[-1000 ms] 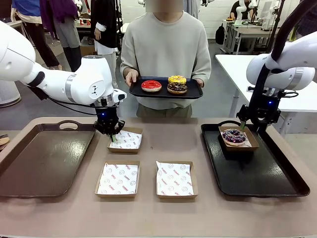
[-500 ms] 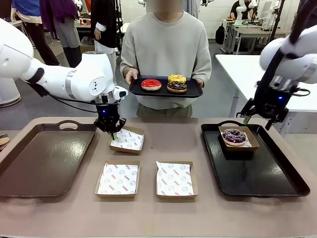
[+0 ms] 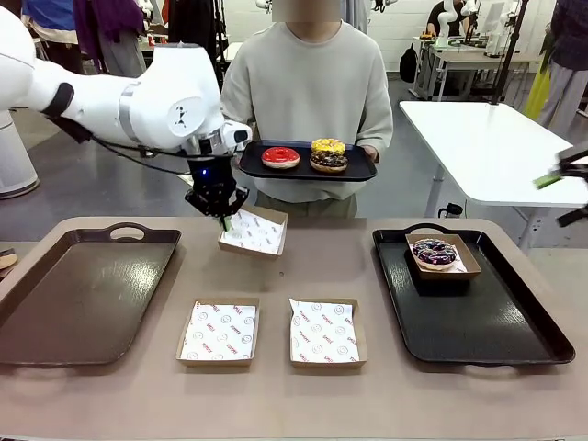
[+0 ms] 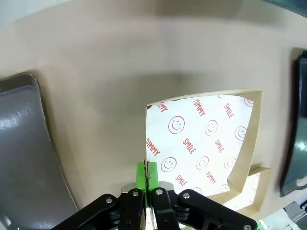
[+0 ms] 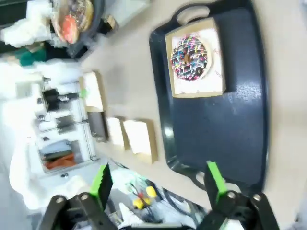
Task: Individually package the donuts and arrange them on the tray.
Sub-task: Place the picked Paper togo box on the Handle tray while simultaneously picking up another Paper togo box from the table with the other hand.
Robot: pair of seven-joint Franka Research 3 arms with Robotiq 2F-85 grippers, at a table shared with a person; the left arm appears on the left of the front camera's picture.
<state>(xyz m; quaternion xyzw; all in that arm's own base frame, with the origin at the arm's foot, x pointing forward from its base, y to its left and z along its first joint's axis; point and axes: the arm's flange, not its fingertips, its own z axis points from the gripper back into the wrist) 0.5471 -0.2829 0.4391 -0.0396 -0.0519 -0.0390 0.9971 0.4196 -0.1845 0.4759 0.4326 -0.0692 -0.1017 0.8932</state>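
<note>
While one donut [image 3: 434, 252] sits boxed, the left hand [image 3: 225, 220] pinches a carton [image 3: 259, 235].

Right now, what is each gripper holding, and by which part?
The left gripper pinches the paper-lined box by its side wall, lifted clear of the table. The right gripper is open, holding nothing.

Red "YUMMY" and "SMILE" are printed across the paper liner [image 4: 201, 139].
</note>
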